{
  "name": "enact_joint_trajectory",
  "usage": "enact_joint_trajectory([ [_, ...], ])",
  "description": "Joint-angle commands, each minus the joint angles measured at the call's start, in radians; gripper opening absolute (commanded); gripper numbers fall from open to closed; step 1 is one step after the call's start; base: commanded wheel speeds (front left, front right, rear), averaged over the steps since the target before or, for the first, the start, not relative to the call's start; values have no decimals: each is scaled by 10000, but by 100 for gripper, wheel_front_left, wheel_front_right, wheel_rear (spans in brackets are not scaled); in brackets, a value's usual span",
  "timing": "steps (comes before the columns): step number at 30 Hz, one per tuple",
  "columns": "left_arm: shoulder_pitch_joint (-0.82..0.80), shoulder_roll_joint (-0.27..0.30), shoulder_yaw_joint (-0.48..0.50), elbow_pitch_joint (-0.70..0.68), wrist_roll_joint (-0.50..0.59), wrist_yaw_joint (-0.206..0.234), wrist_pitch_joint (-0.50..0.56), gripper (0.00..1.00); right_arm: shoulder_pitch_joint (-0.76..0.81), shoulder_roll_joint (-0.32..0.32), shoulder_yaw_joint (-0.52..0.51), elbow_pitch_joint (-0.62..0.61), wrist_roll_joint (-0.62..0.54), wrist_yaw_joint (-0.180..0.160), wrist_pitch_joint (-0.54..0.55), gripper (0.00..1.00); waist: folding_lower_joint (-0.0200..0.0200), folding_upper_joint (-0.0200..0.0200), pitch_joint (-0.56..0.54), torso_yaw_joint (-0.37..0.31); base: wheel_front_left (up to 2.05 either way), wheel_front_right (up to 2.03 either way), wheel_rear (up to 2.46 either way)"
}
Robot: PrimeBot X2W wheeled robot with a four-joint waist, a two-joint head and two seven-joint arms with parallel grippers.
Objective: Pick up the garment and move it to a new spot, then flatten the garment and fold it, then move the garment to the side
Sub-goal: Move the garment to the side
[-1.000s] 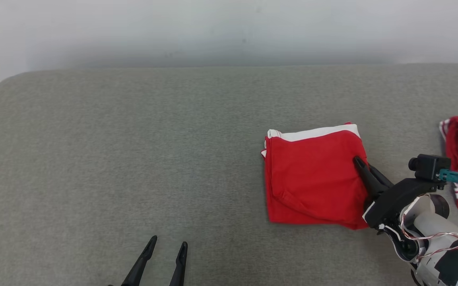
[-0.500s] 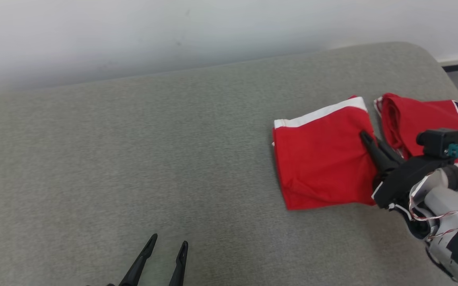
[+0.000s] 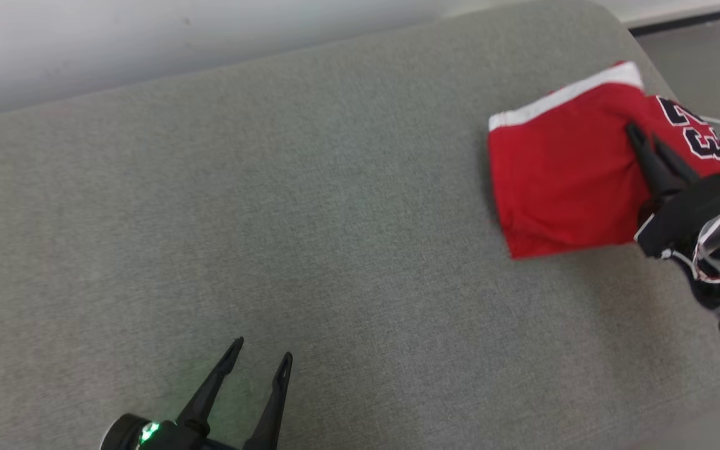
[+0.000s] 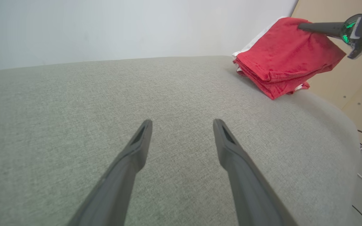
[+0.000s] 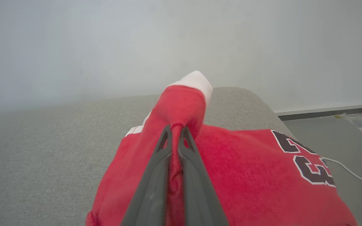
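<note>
The garment (image 3: 560, 169) is a folded red piece with a white band, at the far right end of the grey padded surface (image 3: 272, 187). My right gripper (image 3: 638, 131) is shut on its right edge, and a pinch of red cloth sits between the fingers in the right wrist view, where the garment (image 5: 181, 100) rises in front of my right gripper (image 5: 175, 128). In the left wrist view the garment (image 4: 287, 53) looks partly lifted, its lower edge near the surface. My left gripper (image 3: 262, 350) stands open and empty over bare surface near the front edge, also seen as the left gripper (image 4: 182, 122).
A second red jersey (image 3: 685, 119) with dark numbers lies under and beside the held garment; this jersey (image 5: 262, 163) reaches the surface's rounded right end. Beyond that end are floor, white cables (image 5: 344, 166) and a beige board (image 4: 357, 78).
The head camera has swung to the right. My right gripper has carried the garment right, from a gap beside the numbered jersey to overlapping it. The left gripper stays open.
</note>
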Motion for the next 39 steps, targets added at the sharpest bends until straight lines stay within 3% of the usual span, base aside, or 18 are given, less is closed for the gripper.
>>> enact_joint_trajectory([
  [1,-173,93,-13,-33,161,-64,-33,100,-162,-11,-115,76,-250,0,-40,0,0,-1,582,-436,0,0,0],
  [12,-1094,462,-201,-330,310,-236,-33,100,-836,-632,-1234,443,-1564,0,-43,0,0,-1,1968,-554,0,0,0],
  [19,-1624,646,-328,-291,268,-311,-7,100,-1329,-941,-1208,812,-2804,-2,-41,0,0,-1,2590,-415,0,0,0],
  [39,-1813,941,-289,-191,81,-238,37,100,-1088,-1624,-2511,1239,-3828,-3,-42,0,0,-1,2756,32,0,0,0],
])
